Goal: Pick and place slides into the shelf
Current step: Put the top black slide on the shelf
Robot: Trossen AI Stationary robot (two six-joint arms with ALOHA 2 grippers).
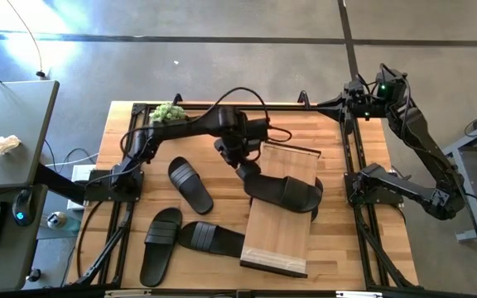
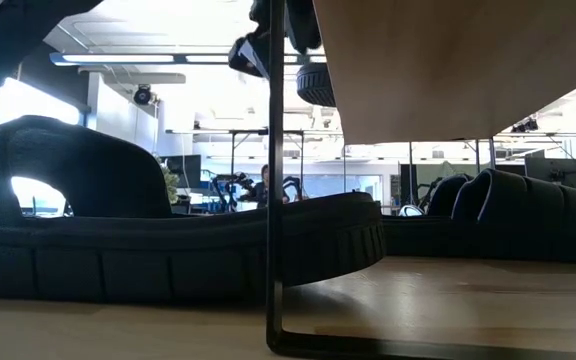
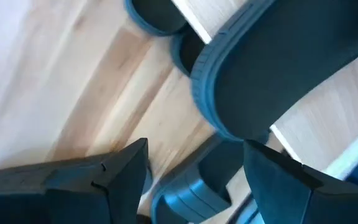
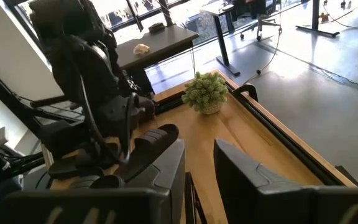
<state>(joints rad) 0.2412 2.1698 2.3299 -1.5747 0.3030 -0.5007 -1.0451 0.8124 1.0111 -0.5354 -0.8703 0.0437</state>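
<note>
3 sandals on the shelf, 3 sandals left on the table.

The left gripper (image 1: 251, 172) hangs with its fingers spread wide and holds nothing; right in front of its tips, 1 black sandal (image 1: 292, 193) lies across the shelf (image 1: 280, 240), so this placement looks finished. Behind the gripper, on the side of its own arm, 3 more sandals wait on the table (image 1: 338, 248): 1 alone (image 1: 190, 184) and 2 close together (image 1: 161, 246) (image 1: 214, 238). The right gripper (image 4: 199, 171) rests far away at the table edge, its fingers a little apart and empty. I judge that about half of the work is done.
</note>
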